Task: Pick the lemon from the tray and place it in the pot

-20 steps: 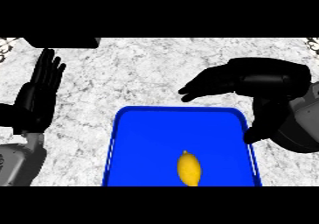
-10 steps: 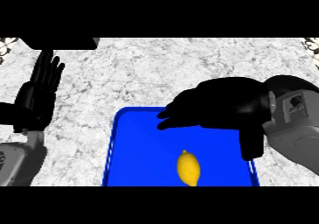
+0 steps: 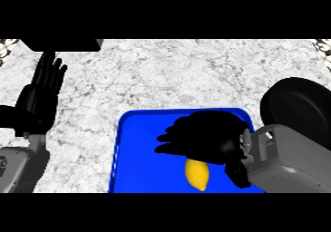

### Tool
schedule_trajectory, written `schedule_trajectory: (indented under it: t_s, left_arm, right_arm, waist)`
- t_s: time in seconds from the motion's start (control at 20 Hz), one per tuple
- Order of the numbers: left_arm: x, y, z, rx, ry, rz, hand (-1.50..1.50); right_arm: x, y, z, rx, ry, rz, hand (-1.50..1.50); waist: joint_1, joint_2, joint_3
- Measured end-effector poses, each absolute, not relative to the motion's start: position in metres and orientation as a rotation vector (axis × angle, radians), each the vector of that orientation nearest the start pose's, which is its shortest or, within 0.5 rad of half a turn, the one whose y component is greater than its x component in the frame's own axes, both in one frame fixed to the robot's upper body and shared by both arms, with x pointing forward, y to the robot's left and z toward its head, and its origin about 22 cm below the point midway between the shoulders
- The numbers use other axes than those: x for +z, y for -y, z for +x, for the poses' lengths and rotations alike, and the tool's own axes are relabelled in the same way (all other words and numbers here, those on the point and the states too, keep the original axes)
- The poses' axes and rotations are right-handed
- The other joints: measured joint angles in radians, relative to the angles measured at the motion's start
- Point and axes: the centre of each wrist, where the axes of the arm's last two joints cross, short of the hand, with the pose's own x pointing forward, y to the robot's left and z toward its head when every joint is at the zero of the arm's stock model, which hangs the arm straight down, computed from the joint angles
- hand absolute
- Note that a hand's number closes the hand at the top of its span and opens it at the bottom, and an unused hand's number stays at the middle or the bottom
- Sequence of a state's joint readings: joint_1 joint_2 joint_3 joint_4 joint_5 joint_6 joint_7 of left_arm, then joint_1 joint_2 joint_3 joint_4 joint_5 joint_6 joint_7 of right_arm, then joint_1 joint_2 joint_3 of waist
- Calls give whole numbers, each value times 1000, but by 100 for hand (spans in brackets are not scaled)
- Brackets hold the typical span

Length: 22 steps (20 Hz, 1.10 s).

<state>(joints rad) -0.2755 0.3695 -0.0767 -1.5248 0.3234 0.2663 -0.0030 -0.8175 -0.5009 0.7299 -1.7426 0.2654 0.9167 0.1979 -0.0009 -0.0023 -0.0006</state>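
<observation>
At the left edge the left hand (image 3: 42, 97) rests open, fingers up. On the blue tray (image 3: 138, 167) the right hand (image 3: 204, 136) hovers with fingers extended, empty, just above the lemon (image 3: 197, 175). The black pot (image 3: 305, 111) stands right.

Right hand (image 3: 206, 138) over blue tray (image 3: 138, 158), above lemon (image 3: 197, 175); left hand (image 3: 42, 97) open at left

Quick count — one lemon (image 3: 197, 175), one blue tray (image 3: 138, 156), one black pot (image 3: 303, 110) at the right, plus two black hands — left (image 3: 41, 97), right (image 3: 204, 136).
</observation>
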Motion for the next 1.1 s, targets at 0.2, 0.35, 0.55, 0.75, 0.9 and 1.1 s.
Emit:
schedule_trajectory:
  t_s: [0.2,0.35,0.55,0.75,0.9,1.1]
  left_arm:
    - [82,-272,303,48,1766,109,0]
    - [81,-272,300,47,1767,108,0]
    - [78,-266,306,51,1761,110,0]
    - [78,-262,305,50,1761,107,0]
    - [73,-267,304,54,1760,110,0]
    - [77,-269,302,47,1756,108,0]
  right_arm:
    - [168,98,272,2301,1166,-46,-150]
    - [156,93,269,2304,1167,-40,-150]
    - [147,90,260,2312,1199,-14,-150]
    - [141,92,261,2318,1211,-15,-150]
    - [137,95,252,2329,1203,-65,-150]
    - [121,90,248,2337,1177,-135,-150]
  waist:
    - [2,1,0]
    - [4,2,1]
    - [2,2,1]
    - [3,2,1]
    - [2,2,1]
    - [4,2,1]
